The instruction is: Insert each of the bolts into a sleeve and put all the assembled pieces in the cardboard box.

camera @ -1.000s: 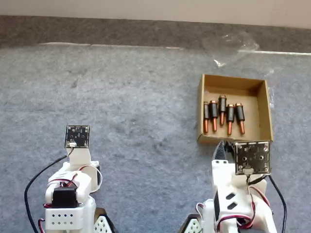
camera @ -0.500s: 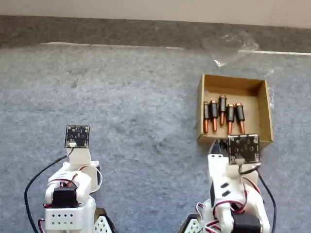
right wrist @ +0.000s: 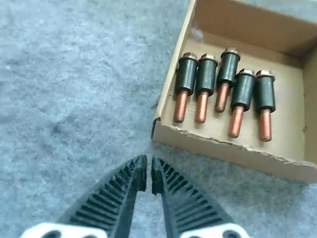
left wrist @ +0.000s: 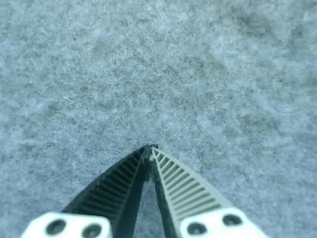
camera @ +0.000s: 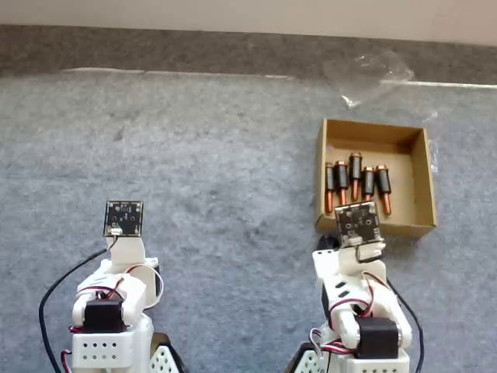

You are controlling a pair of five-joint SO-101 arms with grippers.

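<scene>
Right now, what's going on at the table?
Nothing is being held. Five bolt-and-sleeve pieces lie side by side in the cardboard box. The right gripper is shut and empty, over the grey mat just outside the box's near wall. The left gripper is shut and empty too, over the mat well away from the box. The job looks about done.

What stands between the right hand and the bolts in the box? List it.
The box's near wall stands between the right hand, shut and outside the box, and the five sleeved bolts lying inside. Nothing else visible is in the way; the box is open on top.
</scene>
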